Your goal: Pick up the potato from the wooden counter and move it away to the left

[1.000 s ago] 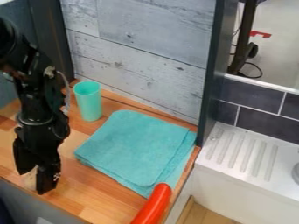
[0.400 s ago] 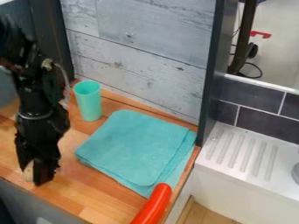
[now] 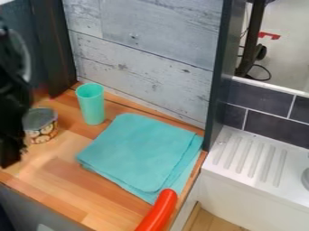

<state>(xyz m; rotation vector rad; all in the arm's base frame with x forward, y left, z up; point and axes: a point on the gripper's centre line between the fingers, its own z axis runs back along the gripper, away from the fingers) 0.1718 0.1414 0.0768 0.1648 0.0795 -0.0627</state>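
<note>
Landmark: folded teal cloth (image 3: pixel 142 153), lying flat on the wooden tabletop (image 3: pixel 93 196); its layers are slightly offset along the right-hand and lower edges. All positions below are referred to this cloth, as seen by the camera.
Arm: black robot arm (image 3: pixel 9 85), located well to the left of the cloth, at the view's edge.
Pincer: black pincer (image 3: pixel 11 158), pointing downward, left of the cloth and apart from it. The opening cannot be determined; whether anything is gripped cannot be determined either.
Container: short round container (image 3: pixel 42 131) with a grey top and pale rounded shapes on its side wall. It stands upright on the tabletop, left of the cloth, between cloth and arm. The arm partly covers its left side; contact with the pincer cannot be determined.
Cup: turquoise cup (image 3: pixel 91 106), upright, mouth upward, near the cloth's upper left corner.
Curved part: red-orange rounded part (image 3: pixel 158 212), overlapping the cloth's lowest corner in the view; contact is not determinable.
Rear panel: grey-white wood-look panel (image 3: pixel 142 67), behind the cloth.
Upright: dark post (image 3: pixel 218 85), to the right of the cloth.
Sink unit: white, with a ridged draining surface (image 3: pixel 250 155), right of the cloth, below dark tiles (image 3: pixel 271 126).
</note>
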